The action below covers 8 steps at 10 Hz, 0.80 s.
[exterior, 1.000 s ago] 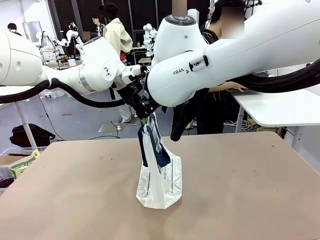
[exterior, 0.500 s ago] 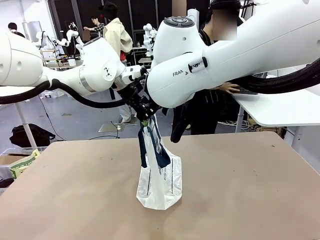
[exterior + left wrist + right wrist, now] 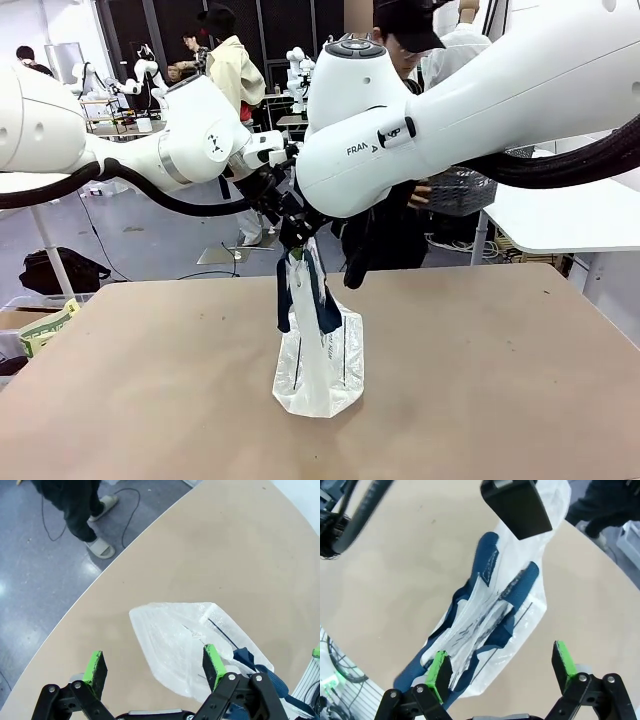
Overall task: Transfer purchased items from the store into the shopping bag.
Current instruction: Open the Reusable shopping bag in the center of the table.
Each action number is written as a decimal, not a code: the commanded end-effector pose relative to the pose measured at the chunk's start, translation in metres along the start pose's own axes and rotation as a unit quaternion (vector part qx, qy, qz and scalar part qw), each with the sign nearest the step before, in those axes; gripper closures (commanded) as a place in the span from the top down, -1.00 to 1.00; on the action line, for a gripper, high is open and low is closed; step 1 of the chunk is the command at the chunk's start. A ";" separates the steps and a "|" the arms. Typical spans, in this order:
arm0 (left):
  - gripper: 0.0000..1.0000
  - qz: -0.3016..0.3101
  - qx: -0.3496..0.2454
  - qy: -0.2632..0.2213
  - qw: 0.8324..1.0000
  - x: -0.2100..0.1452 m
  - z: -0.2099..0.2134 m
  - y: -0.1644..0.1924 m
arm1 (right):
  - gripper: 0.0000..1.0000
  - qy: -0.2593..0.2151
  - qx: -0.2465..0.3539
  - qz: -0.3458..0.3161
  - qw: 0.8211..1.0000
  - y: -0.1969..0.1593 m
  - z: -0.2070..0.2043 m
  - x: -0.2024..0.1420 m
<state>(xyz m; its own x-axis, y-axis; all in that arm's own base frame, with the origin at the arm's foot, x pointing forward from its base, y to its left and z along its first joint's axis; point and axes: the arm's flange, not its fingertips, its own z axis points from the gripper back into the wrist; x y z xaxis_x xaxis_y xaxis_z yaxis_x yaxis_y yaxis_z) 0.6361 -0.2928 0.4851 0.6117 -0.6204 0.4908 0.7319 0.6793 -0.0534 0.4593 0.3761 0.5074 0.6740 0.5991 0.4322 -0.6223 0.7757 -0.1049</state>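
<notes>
left pincer (image 3: 155, 667): apart | right pincer (image 3: 501, 669): apart | shopping bag (image 3: 320, 370): upright on table (image 3: 500, 380)

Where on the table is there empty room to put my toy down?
The table is bare left of the shopping bag, out to its left edge, and right of the bag too. It is crowded above the bag, where the left gripper and right gripper hang open.
</notes>
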 end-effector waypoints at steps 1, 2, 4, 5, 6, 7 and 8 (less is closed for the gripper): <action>1.00 0.011 -0.013 -0.004 1.000 0.002 0.003 0.004 | 1.00 0.012 -0.024 -0.008 1.000 0.003 -0.003 0.002; 1.00 0.011 -0.016 -0.005 1.000 0.002 0.003 0.004 | 1.00 0.014 -0.024 -0.007 1.000 0.003 -0.003 0.001; 1.00 0.010 -0.018 -0.006 1.000 0.001 0.003 0.005 | 1.00 0.028 -0.022 0.001 0.999 0.003 -0.005 0.000; 1.00 0.010 -0.018 -0.005 1.000 0.001 0.003 0.005 | 1.00 0.038 -0.021 0.002 0.999 0.003 -0.008 -0.002; 0.84 0.009 -0.022 -0.006 1.000 0.000 0.003 0.005 | 1.00 0.043 -0.021 0.003 0.999 0.002 -0.009 -0.004; 0.50 0.007 -0.021 -0.006 1.000 0.001 0.003 0.005 | 0.80 0.039 -0.020 0.004 0.999 0.002 -0.009 -0.005; 0.11 0.005 -0.020 -0.005 1.000 0.001 0.002 0.005 | 0.41 0.038 -0.021 0.004 0.999 0.001 -0.008 -0.006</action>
<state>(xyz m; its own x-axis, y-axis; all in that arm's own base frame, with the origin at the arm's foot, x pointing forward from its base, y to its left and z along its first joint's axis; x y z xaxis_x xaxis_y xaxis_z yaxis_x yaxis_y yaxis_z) 0.6366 -0.2920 0.4851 0.6196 -0.6091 0.4950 0.7267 0.6836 -0.0684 0.4568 0.3734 0.4964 0.7006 0.6131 0.3652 -0.6181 0.7771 -0.1189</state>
